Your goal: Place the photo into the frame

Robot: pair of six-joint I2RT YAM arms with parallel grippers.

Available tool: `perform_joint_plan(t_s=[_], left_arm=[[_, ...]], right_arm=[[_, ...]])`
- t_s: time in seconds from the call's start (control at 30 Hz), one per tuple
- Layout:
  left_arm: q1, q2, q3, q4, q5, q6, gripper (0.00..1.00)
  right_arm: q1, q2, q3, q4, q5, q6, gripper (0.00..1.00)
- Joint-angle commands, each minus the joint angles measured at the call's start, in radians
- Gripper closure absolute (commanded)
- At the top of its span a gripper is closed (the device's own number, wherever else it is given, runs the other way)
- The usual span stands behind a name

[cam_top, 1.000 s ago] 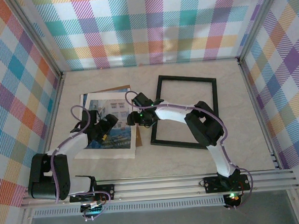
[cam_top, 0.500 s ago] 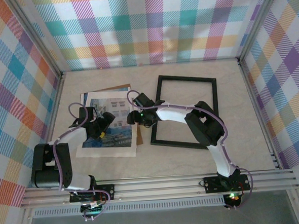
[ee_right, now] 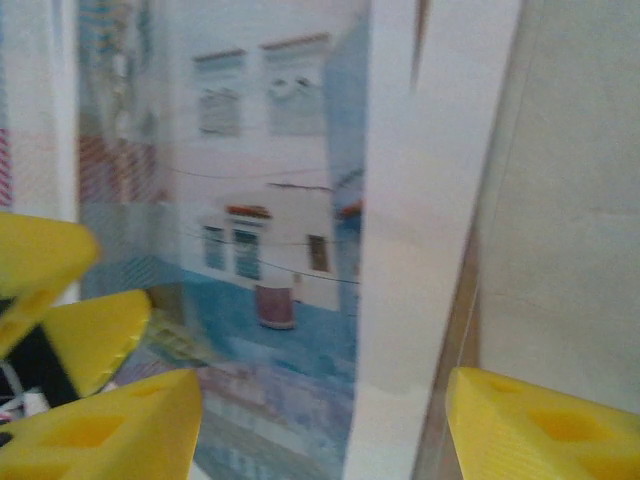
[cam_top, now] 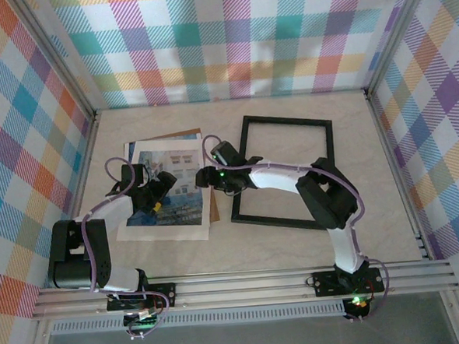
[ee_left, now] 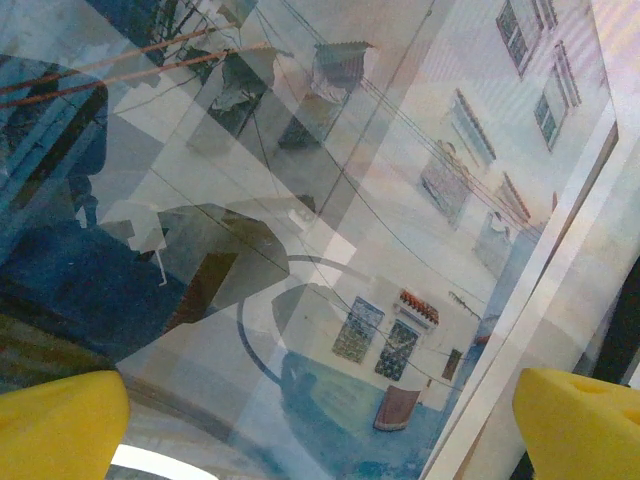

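Frame [cam_top: 287, 121] lies flat and empty, right of the stack. Photo [cam_top: 178, 161] lies face up on a brown board [cam_top: 214, 208], left of the frame and apart from it.

Left gripper [cam_top: 156, 197] is low over the print, fingers spread wide, pinching nothing. Right gripper [cam_top: 204, 177] straddles the print's right border, fingers apart.

Risks: crowded wrists could collide, and pads could catch board with print or crease the paper.

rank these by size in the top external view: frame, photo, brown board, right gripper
1. frame, largest, though only a little bigger than the photo
2. photo
3. right gripper, clearly smallest
Not ranked: the brown board is mostly covered by the photo.
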Motion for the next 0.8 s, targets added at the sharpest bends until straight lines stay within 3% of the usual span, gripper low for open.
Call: perform_joint_plan(t_s=[0.0,0.23,0.5,0.63,0.77], left_arm=[[-0.001,0.028,-0.029,-0.058,0.0,0.01,0.0],[-0.001,0.025,-0.027,-0.069,-0.002,0.015,0.0],[-0.001,0.025,-0.034,-0.054,0.013,0.005,0.0],[-0.001,0.016,-0.021,-0.07,0.014,0.012,0.0],[-0.001,-0.006,0.026,-0.12,0.003,0.032,0.0]], right_arm=[[-0.005,-0.027,-0.012,0.092,-0.044,0.026,0.35],[-0.005,0.029,-0.016,0.143,-0.095,0.091,0.45],[-0.004,0.072,0.048,0.046,-0.098,0.137,0.55],[-0.006,0.066,0.058,0.022,-0.079,0.124,0.7],[-0.007,0.056,0.085,0.001,-0.088,0.101,0.93]])
